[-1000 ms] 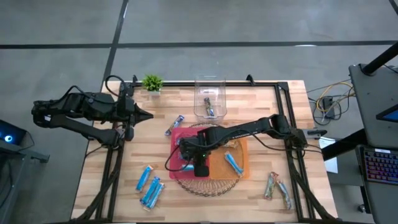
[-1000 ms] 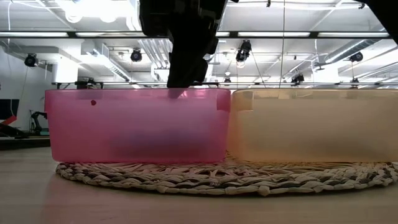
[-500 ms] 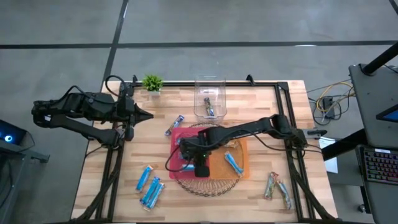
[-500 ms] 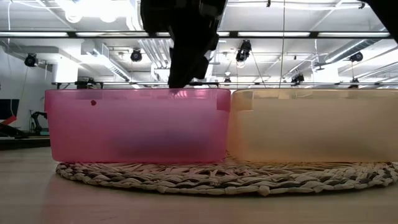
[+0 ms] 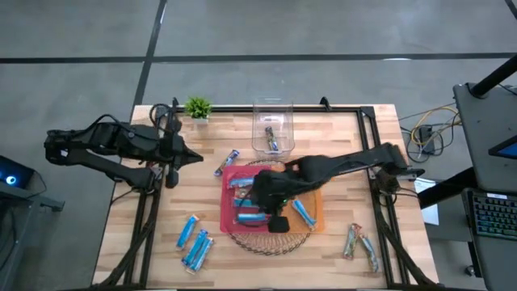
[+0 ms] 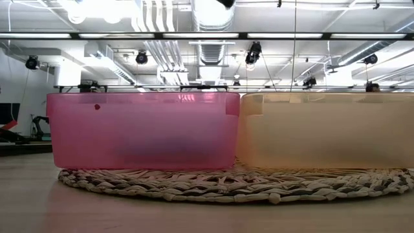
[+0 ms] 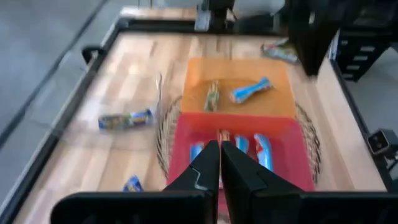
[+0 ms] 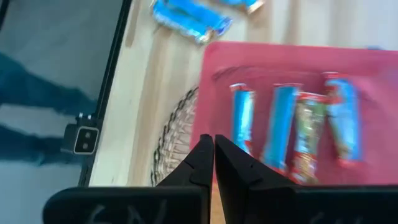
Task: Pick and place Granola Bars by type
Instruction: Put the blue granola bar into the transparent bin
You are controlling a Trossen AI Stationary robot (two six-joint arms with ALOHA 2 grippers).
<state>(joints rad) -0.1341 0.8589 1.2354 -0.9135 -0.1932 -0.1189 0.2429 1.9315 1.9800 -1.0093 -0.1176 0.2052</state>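
Several light blue Granola Bars lie in the pink bin; the right wrist view shows them side by side with a brownish one. The orange bin holds a blue bar and a brown one. Loose blue bars lie near left, another by the pink bin's far corner, brownish ones near right. My right gripper hangs shut and empty above the bins' near edge. My left gripper waits shut at the left.
Both bins stand on a round woven mat. A clear bin with one bar inside stands at the far middle, a small green plant at the far left. Loose bars lie on the wood near left and near right.
My right gripper has risen out of the pink bin, left the low view upward and shifted a little toward the table's right edge. My left gripper has edged slightly toward the bins.
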